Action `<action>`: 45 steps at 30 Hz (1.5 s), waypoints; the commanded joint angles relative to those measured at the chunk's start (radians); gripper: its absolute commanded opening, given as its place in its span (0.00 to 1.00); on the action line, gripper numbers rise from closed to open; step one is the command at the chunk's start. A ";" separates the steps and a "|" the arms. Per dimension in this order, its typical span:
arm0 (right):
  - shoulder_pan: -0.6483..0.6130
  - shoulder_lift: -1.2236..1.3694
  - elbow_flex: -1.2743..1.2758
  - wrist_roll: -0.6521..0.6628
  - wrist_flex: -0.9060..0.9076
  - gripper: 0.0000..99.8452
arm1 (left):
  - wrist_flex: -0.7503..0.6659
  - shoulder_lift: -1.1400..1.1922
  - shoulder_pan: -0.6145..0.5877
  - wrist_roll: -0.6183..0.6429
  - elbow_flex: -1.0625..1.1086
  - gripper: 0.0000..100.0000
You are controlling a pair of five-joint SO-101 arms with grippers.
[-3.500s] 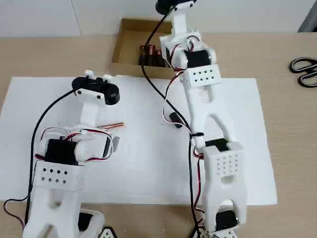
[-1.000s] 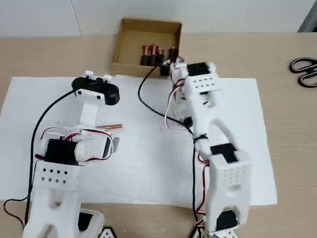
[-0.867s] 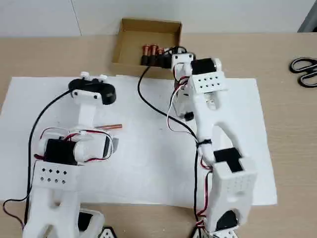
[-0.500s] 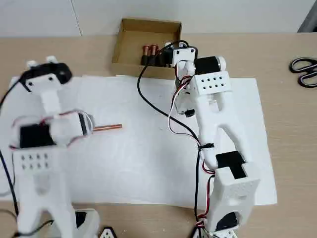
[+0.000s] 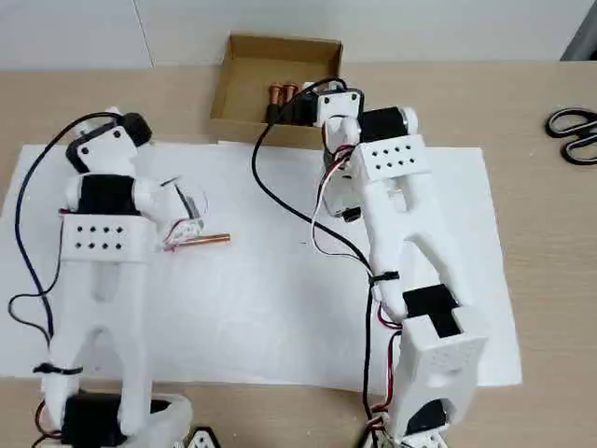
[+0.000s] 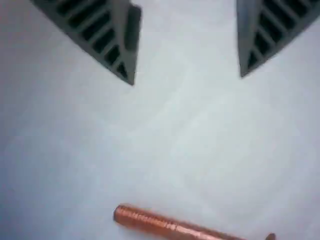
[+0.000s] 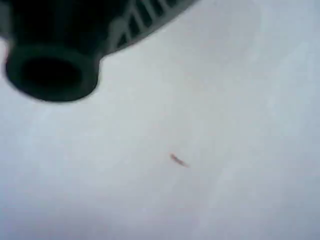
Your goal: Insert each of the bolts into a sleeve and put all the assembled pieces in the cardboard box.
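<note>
A copper bolt [image 5: 203, 241] lies on the white paper [image 5: 280, 308], left of centre. My left gripper [image 5: 182, 217] hangs just over its left end. In the left wrist view this gripper [image 6: 187, 77] is open, nothing between its fingers, and the bolt [image 6: 170, 227] lies on the paper beyond them. My right gripper [image 7: 85, 30] is shut on a black hollow sleeve [image 7: 50, 72] held above bare paper. The right arm [image 5: 392, 159] stands just in front of the cardboard box [image 5: 224, 84]. Copper-topped assembled pieces [image 5: 284, 93] sit in the box.
Scissors [image 5: 574, 131] lie on the wooden table at the far right. The right arm's black cable [image 5: 280, 191] loops across the paper between the two arms. The paper shows a small brown speck [image 7: 177, 160].
The right arm has drawn back from inside the box to the paper's far edge. The left arm swung out to the left, then came back above the bolt's left end. The bolt stayed put.
</note>
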 commanded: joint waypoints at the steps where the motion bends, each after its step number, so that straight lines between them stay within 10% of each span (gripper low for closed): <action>1: -0.004 -0.074 -0.048 0.002 0.004 0.00 | -0.055 0.066 0.012 0.180 -0.007 0.12; 18: -0.004 -0.074 -0.048 0.002 0.004 0.00 | -0.061 0.460 0.003 0.496 -0.208 0.12; 45: -0.004 -0.070 -0.048 0.002 0.004 0.00 | -0.270 0.488 -0.075 0.503 -0.028 0.12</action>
